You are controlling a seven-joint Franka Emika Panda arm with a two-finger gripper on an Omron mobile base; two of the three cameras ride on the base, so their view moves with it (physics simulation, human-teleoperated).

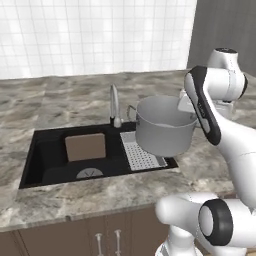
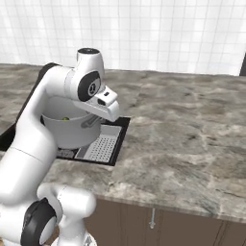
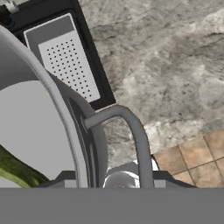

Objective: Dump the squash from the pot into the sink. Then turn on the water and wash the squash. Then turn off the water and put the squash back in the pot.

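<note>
The grey metal pot [image 1: 164, 127] hangs tilted slightly above the right end of the black sink [image 1: 52, 150], over the perforated tray. My gripper [image 2: 91, 120] is clamped wide across the pot's rim and its loop handle [image 3: 131, 127]. In the hand view the gripper [image 3: 111, 180] straddles that rim at the bottom edge. The yellow-green squash [image 3: 17, 171] lies inside the pot against its wall, and a small bit of the squash [image 2: 66, 118] peeks over the rim in the right base view. My forearm hides the pot's right side in the left base view.
A grey perforated strainer tray [image 1: 142, 156] sits in the sink's right part. A brown block [image 1: 86, 146] leans in the basin above the round drain [image 1: 90, 173]. The faucet [image 1: 115, 106] stands behind the sink. Marble counter [image 2: 182, 129] extends to the right.
</note>
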